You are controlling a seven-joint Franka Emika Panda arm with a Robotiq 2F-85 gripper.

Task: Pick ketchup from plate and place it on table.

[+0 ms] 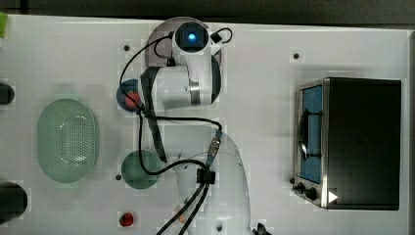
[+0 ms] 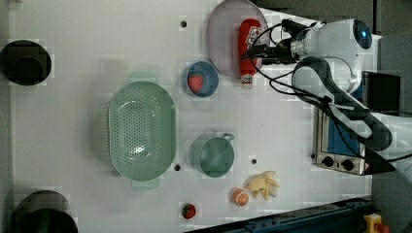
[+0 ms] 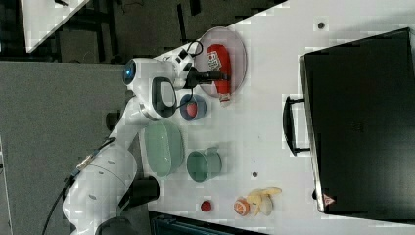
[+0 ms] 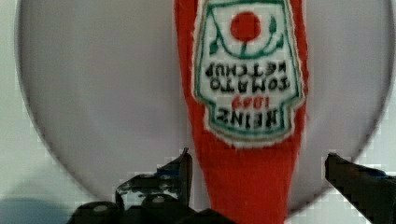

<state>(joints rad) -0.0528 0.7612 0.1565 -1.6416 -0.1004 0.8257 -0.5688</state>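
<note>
The ketchup point(image 2: 248, 41) is a red soft bottle with a white label, lying across the pale lilac-grey plate point(image 2: 221, 34) with its white cap end past the rim over the white table point(image 2: 97, 48). My gripper point(image 2: 253, 51) hangs over the bottle's narrower half. In the wrist view the ketchup point(image 4: 247, 93) runs between my two dark fingertips point(image 4: 180, 170), which stand wide apart on either side with a gap to the red cloth. The gripper point(image 4: 259, 165) is open. In the right view the gripper point(image 3: 224, 75) sits above the ketchup point(image 3: 218, 61) on the plate point(image 3: 238, 49).
Beside the plate stands a blue bowl point(image 2: 201, 80) holding a strawberry. A green colander point(image 2: 141, 128) and a green cup point(image 2: 216, 155) stand mid-table. A toaster oven point(image 2: 340, 141) stands at the left view's right, and a banana point(image 2: 262, 184), an orange point(image 2: 240, 196) and a strawberry point(image 2: 188, 210) lie near the left view's lower edge.
</note>
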